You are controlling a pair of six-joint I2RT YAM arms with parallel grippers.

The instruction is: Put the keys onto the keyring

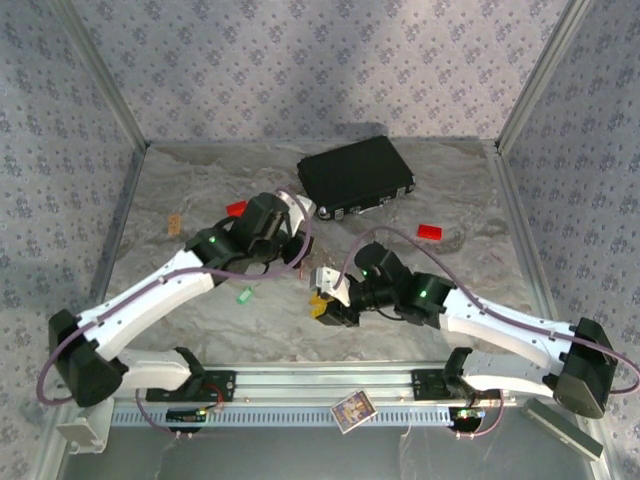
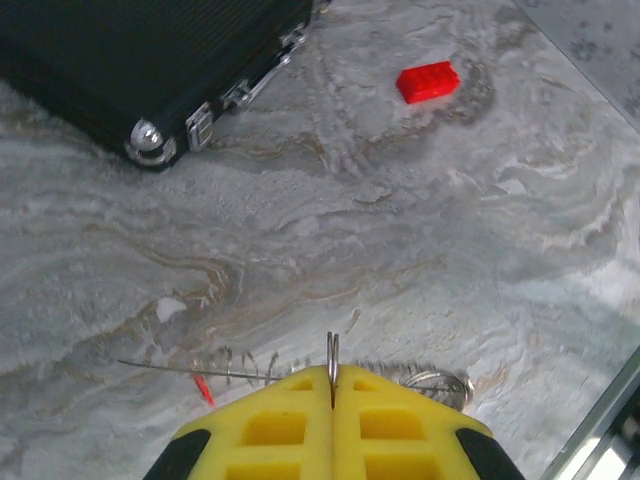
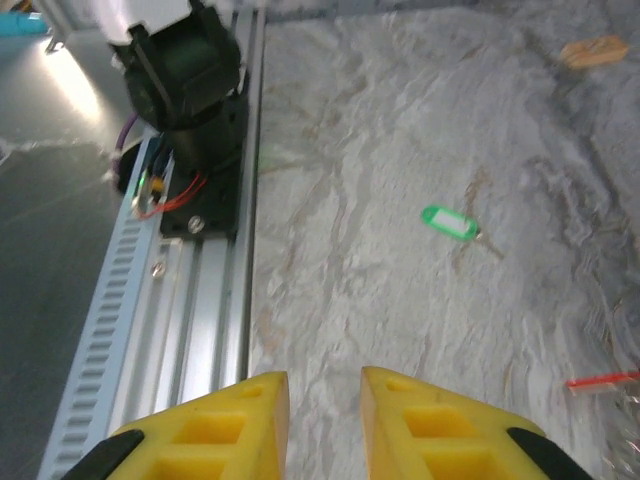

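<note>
My left gripper is shut on the keyring, which shows as a thin double metal edge sticking out between the yellow fingertips. A red sliver, apparently the red key seen edge-on, hangs just left of those fingers beside a fine wire. The green key lies flat on the table, apart from both grippers; from above the green key sits under the left arm. My right gripper hovers open near the table's front rail with nothing between its fingers. In the top view the right gripper sits just below the left gripper.
A black case stands at the back centre. Two red blocks lie on the table, one left of the case and one to its right. The aluminium rail and the left arm's base show in my right wrist view.
</note>
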